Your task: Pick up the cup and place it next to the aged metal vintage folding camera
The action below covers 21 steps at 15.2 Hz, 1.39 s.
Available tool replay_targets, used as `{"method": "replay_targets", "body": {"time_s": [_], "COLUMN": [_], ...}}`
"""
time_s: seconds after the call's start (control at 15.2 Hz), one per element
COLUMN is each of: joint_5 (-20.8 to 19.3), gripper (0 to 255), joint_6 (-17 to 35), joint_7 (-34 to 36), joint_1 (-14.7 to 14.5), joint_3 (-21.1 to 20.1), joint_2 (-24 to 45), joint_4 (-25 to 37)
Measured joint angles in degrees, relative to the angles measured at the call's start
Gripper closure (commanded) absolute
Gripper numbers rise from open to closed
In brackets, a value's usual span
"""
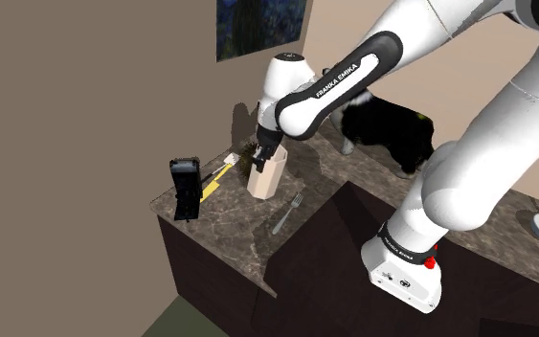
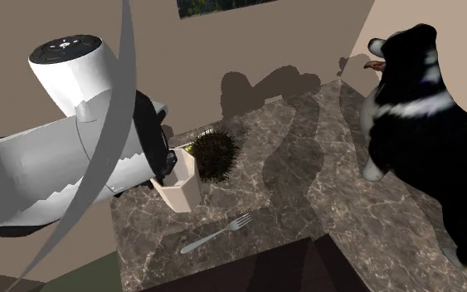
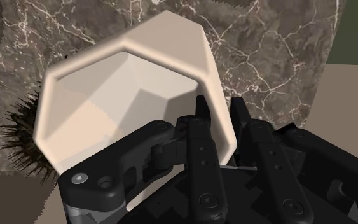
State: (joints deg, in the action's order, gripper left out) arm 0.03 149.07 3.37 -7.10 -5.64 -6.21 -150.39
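Note:
A pale beige, angular cup point(image 1: 265, 178) point(image 2: 182, 187) point(image 3: 126, 95) is on the dark marble counter point(image 1: 234, 218); its base looks level with the surface. My gripper point(image 1: 265, 153) point(image 3: 225, 130) is shut on the cup's wall from above, one finger point(image 3: 199, 137) inside the rim and the other outside. The black folding camera point(image 1: 185, 189) stands upright near the counter's end, towards the shoulder view's left of the cup. A yellow item point(image 1: 213, 180) lies between them.
A dark spiky ball point(image 2: 216, 153) sits right behind the cup. A grey fork point(image 1: 287, 213) point(image 2: 216, 233) lies in front of it. A black and white dog figure point(image 1: 392, 124) point(image 2: 426, 124) stands further along the counter. The counter ends just past the camera.

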Motion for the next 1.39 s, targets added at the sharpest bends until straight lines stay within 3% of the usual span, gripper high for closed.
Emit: {"method": "replay_targets", "body": {"time_s": [1.12,1.39], "joint_5": [-4.7,-5.3], "gripper": [255,255], "joint_6": [15.4,16.9], "joint_7": [3.7,4.0], "joint_1": [-0.1,-0.2], "joint_3": [0.8,1.2], "joint_2": [14.6,16.4], "joint_4": [-0.9,-0.7]}}
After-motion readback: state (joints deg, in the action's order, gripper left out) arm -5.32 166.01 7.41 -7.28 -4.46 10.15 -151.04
